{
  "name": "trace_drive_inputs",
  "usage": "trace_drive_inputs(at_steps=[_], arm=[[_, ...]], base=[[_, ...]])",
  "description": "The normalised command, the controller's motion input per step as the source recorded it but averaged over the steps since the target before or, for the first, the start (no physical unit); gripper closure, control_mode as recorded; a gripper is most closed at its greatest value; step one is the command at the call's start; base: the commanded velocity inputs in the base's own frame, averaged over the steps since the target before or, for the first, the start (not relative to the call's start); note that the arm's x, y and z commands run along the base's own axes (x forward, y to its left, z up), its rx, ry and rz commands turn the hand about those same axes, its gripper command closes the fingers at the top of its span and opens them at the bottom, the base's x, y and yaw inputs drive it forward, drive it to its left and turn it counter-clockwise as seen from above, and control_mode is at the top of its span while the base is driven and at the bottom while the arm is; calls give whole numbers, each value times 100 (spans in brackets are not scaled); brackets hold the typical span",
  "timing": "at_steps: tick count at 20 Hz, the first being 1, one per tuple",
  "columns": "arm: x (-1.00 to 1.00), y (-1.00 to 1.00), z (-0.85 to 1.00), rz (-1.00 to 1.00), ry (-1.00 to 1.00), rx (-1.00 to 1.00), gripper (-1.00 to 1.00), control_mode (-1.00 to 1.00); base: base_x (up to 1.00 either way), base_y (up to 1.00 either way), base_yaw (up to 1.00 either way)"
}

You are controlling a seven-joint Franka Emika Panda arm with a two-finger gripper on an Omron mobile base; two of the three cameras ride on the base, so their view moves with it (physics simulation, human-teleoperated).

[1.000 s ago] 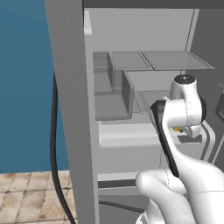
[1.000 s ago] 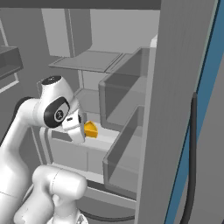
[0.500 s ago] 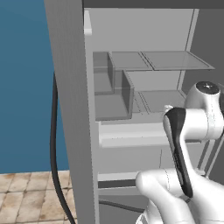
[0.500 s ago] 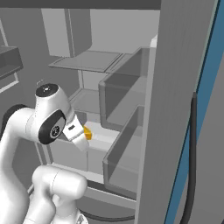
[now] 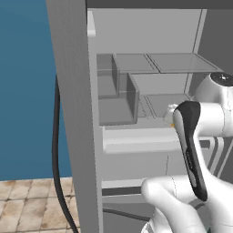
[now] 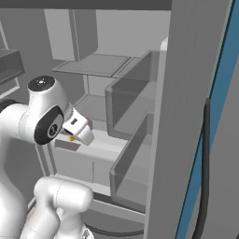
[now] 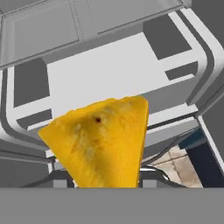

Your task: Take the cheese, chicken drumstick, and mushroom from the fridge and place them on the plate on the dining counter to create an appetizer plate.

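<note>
A yellow wedge of cheese [image 7: 100, 140] sits close before the hand camera, and my gripper [image 6: 75, 134] is shut on it. From the right base view just a sliver of the cheese [image 6: 70, 138] peeks out under the white hand, in front of the fridge's [image 6: 196, 93] lower shelf. From the left base view a speck of the cheese [image 5: 171, 124] shows behind my forearm, at the fridge's [image 5: 73, 113] open front. Behind the cheese lies a pale grey fridge shelf [image 7: 118, 65]. Chicken drumstick, mushroom, plate and dining counter are out of view.
Glass shelves [image 5: 159, 63] span the upper fridge. Grey door bins [image 6: 135, 140] jut out to the right of my hand. A black cable [image 5: 57, 150] hangs down outside the fridge's side wall, over a tiled floor [image 5: 27, 205].
My hand has drawn back from the fridge shelf with the cheese in it, and the elbow has swung outward. The cheese is now mostly hidden behind my arm in both base views.
</note>
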Motion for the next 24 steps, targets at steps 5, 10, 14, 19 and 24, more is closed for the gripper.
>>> trace_drive_inputs(at_steps=[5,10,14,19,24], arm=[[-46,0,11,8,-18,-11,100,-100],[-2,0,-27,7,-31,-6,100,-100],[15,0,-6,11,-21,0,100,-100],[0,0,15,11,-3,0,100,-100],[0,6,24,5,10,0,100,-100]], base=[[0,0,0],[0,0,0],[0,0,0],[0,0,0],[0,0,0]])
